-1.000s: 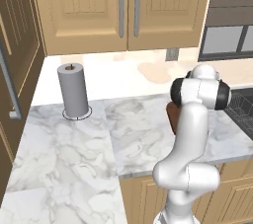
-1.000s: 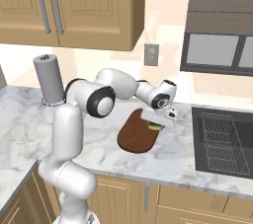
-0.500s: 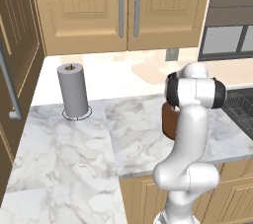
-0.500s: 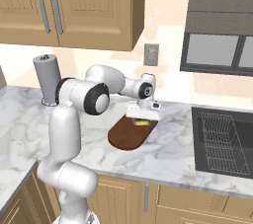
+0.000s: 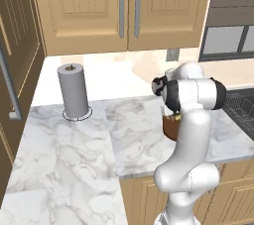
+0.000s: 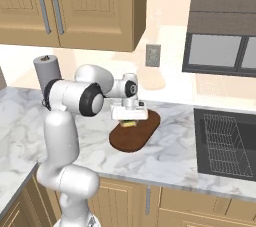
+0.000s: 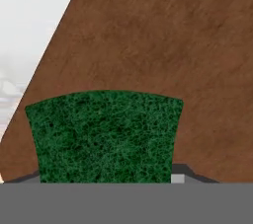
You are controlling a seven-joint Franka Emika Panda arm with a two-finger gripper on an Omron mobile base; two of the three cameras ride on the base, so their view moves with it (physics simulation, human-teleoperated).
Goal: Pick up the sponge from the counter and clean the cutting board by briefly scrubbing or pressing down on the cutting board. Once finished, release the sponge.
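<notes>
End effector (image 6: 129,119) is pinching the sponge (image 6: 130,123), jaws closed onto its sides; in the hand view the green scrub face (image 7: 104,136) is sitting between the tips with brown wood behind it. The sponge is being held near the middle of the cutting board's left long edge, low over the wood or on it; actual contact cannot be told from these pictures. The board is lying flat on the marble counter (image 6: 175,156), between the arm and the wire rack (image 6: 225,143) in the dark recess.

Risks, as judged from here:
- Board is lying loose on smooth marble. A sideways scrub under pressure could be dragging it toward the rack or the counter edge.
- Sponge is sitting near the board's left long edge. A stroke going further out would be running it off the wood onto marble.
- Sponge is soft. Pressing too hard could be squashing it until the finger tips are scraping the wood.
- Release while lifted or moving sideways could be letting the sponge tumble off the board.

The paper towel roll (image 5: 73,91) is standing well apart, no concern.
</notes>
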